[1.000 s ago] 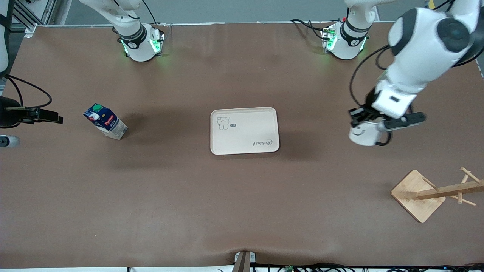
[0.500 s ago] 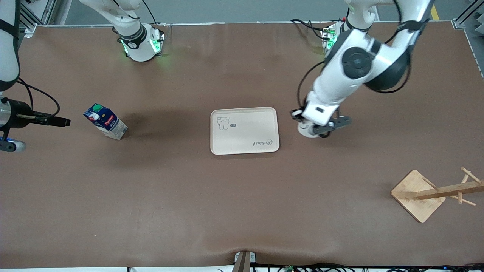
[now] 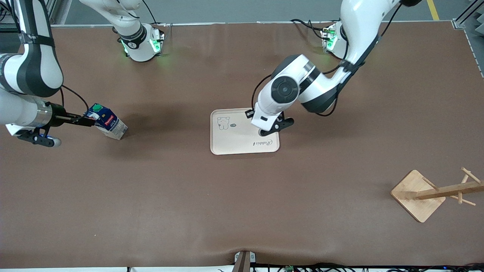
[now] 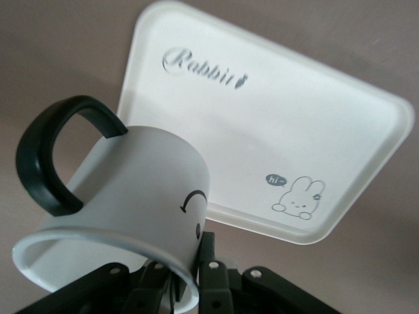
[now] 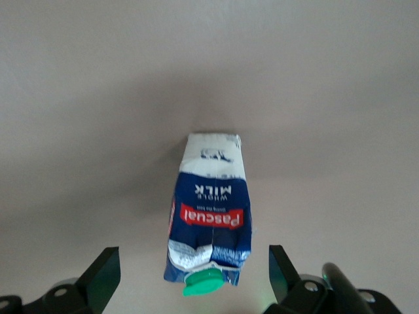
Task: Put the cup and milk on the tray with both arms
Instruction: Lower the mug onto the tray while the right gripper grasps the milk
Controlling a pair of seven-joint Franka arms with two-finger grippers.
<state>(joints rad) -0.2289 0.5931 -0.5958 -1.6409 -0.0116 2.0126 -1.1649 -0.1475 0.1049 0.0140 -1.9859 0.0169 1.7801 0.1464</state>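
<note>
I have the left gripper (image 3: 261,130) over the tray (image 3: 242,145), at the edge toward the left arm's end of the table, and its wrist view shows it clamped on the rim of the cup (image 4: 124,203), which hangs tilted above the tray's surface with its black handle sticking out to one side. The cup is not down yet, so I judge that half of the job as carried but not placed. My right gripper (image 3: 89,121) is above the milk (image 3: 107,124), which stands on the table well apart from the tray, toward the right arm's end; in the right wrist view the jaws are spread wide on either side of the carton and I see no contact yet. So nothing sits on the tray: I still have to lower and release the cup, then close on the milk, lift it, bring it across and set it down beside the cup. Counting what I see: one cup, one milk, one tray, two arms, and one wooden stand (image 3: 418,195) standing upright near the front camera at the left arm's end.
</note>
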